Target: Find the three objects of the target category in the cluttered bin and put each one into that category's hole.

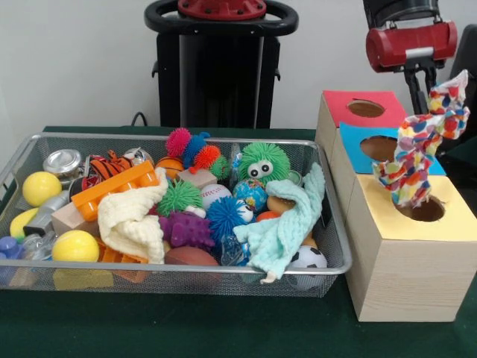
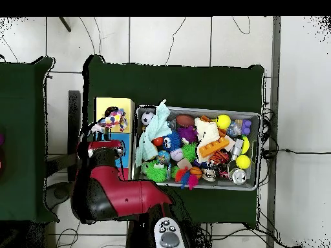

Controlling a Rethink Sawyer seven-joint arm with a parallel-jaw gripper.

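Note:
My gripper [image 1: 423,104] hangs above the row of boxes at the right and is shut on a white cloth printed with many-coloured hearts and spots [image 1: 417,153]. The cloth dangles down, and its lower end reaches into the round dark hole [image 1: 431,212] of the yellow-faced wooden box [image 1: 406,272]. In the overhead view the cloth [image 2: 115,118] lies over the yellow box [image 2: 106,105], with the gripper [image 2: 106,129] beside it. The wire-mesh bin [image 1: 179,137] stands to the left, full of toys. No other printed cloth shows in it.
A mint-green cloth [image 1: 287,224] drapes over the bin's right front corner. A cream-yellow cloth [image 1: 134,220] lies at its middle left. The blue-faced hole [image 1: 380,147] and the red-faced hole [image 1: 365,108] lie behind the yellow box. Balls, spiky toys and blocks fill the bin [image 2: 257,161].

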